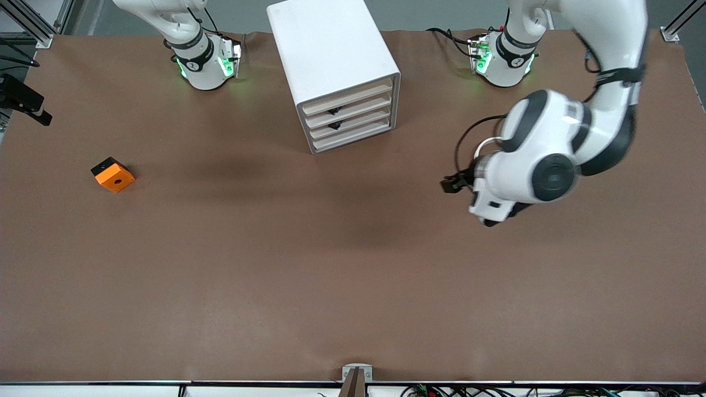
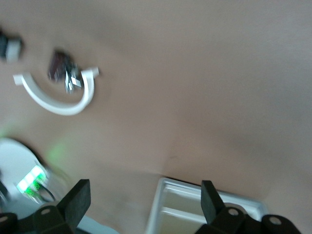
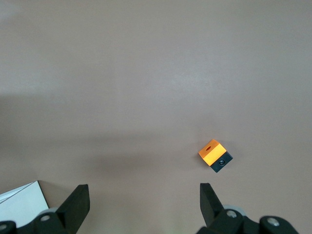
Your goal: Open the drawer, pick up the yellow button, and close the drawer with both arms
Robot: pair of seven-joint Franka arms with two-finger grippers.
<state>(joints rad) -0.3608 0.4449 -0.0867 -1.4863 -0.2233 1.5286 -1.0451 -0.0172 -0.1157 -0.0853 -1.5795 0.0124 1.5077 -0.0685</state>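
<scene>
Left tool point(image 2: 144, 200) — matte black, splayed | boxy white cabinet point(image 1: 336, 71)

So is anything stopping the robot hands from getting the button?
Yes. No button shows; the drawer cabinet has all its drawers shut. The open left gripper hangs over bare table beside it; the open right gripper holds nothing.

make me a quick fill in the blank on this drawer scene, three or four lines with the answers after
1. The front of the white drawer cabinet shows ____ drawers, all shut.
2. The orange block lies toward the ____ arm's end of the table.
3. The left gripper hangs over bare table with its fingers ____.
4. The right gripper holds ____.

Missing words: four; right; open; nothing
</scene>
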